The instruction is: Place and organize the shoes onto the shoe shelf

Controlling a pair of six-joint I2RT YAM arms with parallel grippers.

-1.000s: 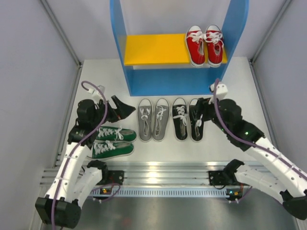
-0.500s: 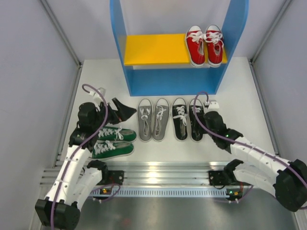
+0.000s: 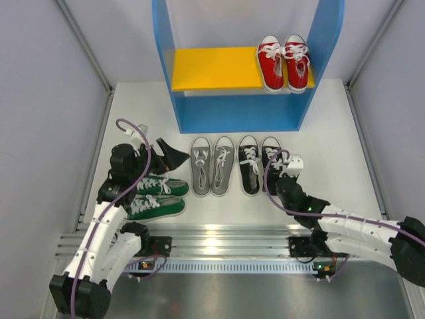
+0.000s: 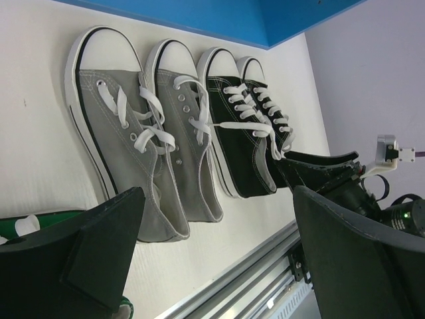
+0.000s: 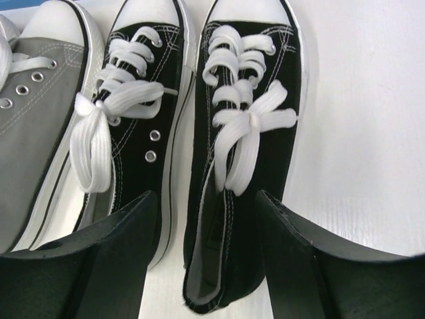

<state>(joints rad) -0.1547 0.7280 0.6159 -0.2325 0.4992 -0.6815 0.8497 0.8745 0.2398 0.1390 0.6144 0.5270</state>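
Note:
The shoe shelf (image 3: 166,60) stands at the back, with the red pair (image 3: 284,61) on the right end of its yellow board. On the table in front lie the grey pair (image 3: 212,165) and the black pair (image 3: 252,165), toes toward the shelf. The green pair (image 3: 156,196) lies sideways at the left. My right gripper (image 3: 275,174) (image 5: 206,199) is open, low behind the black pair, its fingers either side of the heel of the right black shoe (image 5: 246,133), with gaps showing. My left gripper (image 3: 174,154) (image 4: 218,199) is open and empty, above the green pair and beside the grey shoes (image 4: 133,133).
The left black shoe (image 5: 139,119) lies close against the right one, the grey shoe (image 5: 33,100) beside it. A metal rail (image 3: 219,232) runs along the near table edge. Grey walls close in both sides. The yellow board's left part (image 3: 212,66) is bare.
My right arm has drawn back toward the near edge and lowered, bringing its gripper down behind the right black shoe's heel. The left arm has barely moved. No shoe has shifted.

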